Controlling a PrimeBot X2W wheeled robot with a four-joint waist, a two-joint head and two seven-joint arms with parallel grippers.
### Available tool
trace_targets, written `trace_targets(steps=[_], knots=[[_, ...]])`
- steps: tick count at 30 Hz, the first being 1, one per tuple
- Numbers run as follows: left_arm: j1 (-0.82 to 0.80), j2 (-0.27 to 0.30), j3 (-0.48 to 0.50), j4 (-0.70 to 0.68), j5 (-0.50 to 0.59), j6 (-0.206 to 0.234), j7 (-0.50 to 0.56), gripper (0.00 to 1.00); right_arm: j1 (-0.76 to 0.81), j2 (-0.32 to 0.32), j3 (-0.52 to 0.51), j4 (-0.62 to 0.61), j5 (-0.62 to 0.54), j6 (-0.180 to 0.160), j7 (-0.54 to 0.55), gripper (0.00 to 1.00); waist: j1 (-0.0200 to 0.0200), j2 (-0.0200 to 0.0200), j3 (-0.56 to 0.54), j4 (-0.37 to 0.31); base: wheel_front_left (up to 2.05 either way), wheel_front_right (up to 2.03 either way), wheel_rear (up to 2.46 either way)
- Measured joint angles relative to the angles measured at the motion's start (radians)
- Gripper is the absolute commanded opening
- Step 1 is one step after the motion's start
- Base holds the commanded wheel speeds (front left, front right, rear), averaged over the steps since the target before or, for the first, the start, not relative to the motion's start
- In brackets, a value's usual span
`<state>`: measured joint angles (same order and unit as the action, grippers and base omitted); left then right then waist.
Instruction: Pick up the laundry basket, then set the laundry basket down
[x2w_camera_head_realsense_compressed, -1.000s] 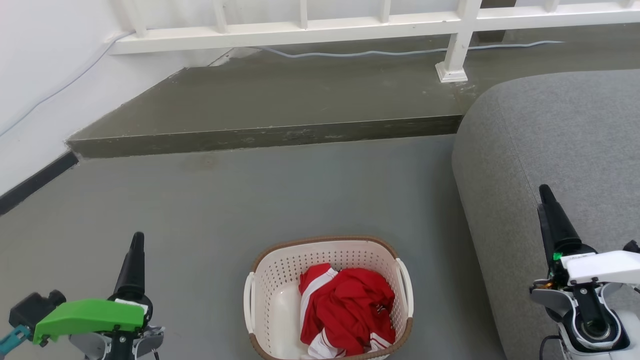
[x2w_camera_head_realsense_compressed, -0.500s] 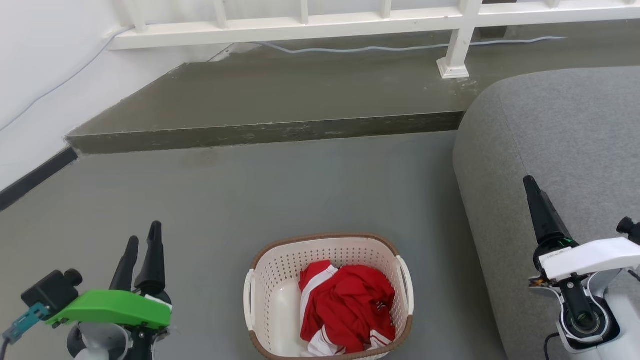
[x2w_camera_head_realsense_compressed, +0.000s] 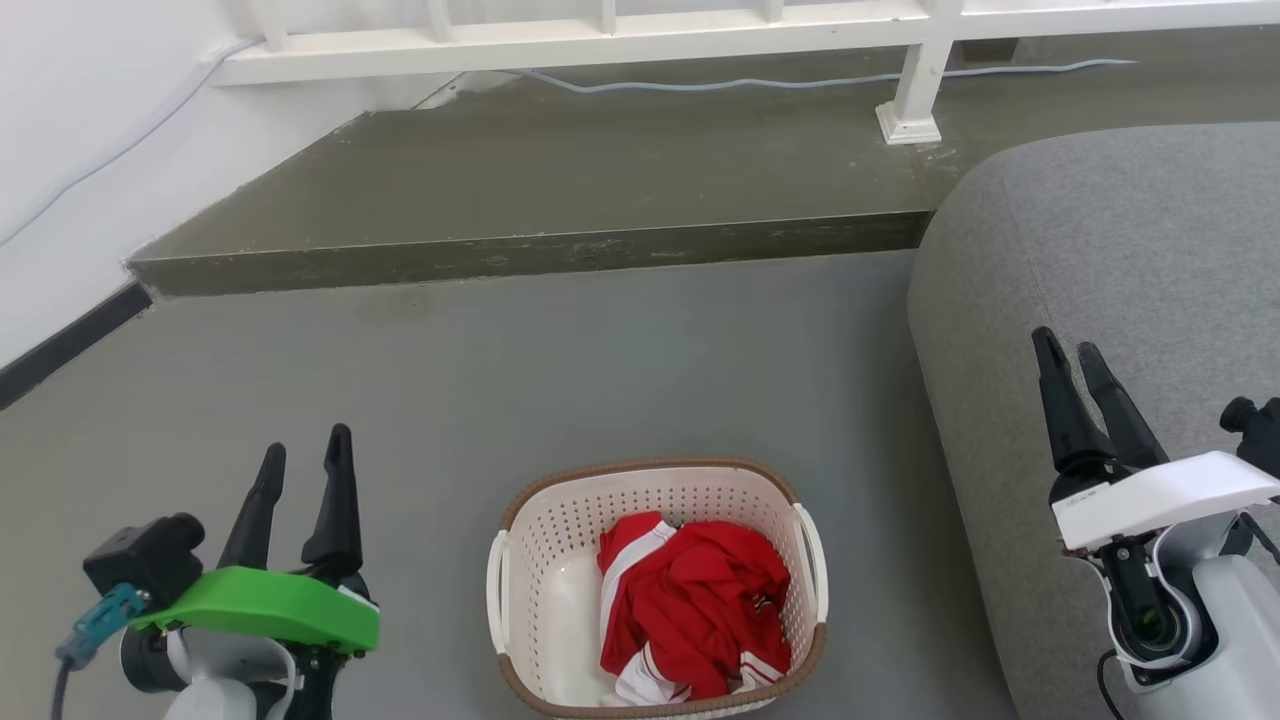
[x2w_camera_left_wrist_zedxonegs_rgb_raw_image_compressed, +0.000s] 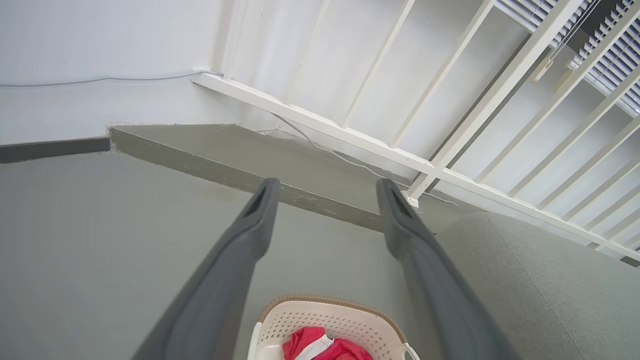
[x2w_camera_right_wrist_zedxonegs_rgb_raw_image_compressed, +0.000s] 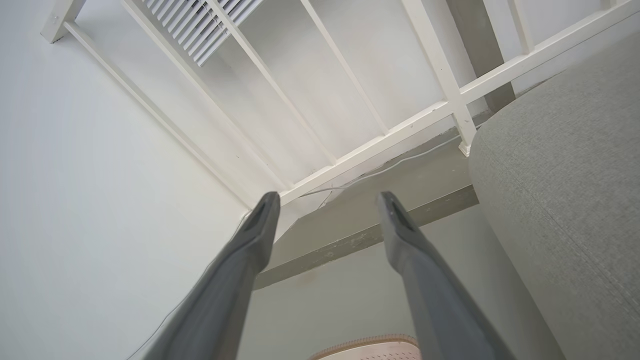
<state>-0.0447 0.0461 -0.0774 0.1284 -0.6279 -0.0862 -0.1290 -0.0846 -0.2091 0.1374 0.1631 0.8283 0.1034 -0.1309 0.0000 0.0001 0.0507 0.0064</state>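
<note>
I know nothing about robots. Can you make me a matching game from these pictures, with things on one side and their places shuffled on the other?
1. laundry basket
2. red garment
3. left pincer
4. right pincer

A. open, seen against the grey sofa
B. standing on the floor
C. open, above a green cover
D. crumpled inside the laundry basket

Pairs: 1-B, 2-D, 3-C, 4-A.
</note>
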Motion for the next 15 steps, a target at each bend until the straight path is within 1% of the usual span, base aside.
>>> trace_targets(steps=[11, 15], knots=[[-0.018, -0.003, -0.026, -0.033, 0.16, 0.016, -0.041, 1.0, -0.011, 0.002, 0.025, -0.008, -0.162, 0.0, -0.037, 1.0, 0.0, 0.0, 0.012, 0.004, 0.0, 0.0, 0.0], [-0.018, -0.003, -0.03, -0.042, 0.194, 0.016, -0.051, 1.0, -0.012, 0.003, 0.029, -0.011, -0.2, 0.0, -0.046, 1.0, 0.0, 0.0, 0.013, 0.004, 0.0, 0.0, 0.0]])
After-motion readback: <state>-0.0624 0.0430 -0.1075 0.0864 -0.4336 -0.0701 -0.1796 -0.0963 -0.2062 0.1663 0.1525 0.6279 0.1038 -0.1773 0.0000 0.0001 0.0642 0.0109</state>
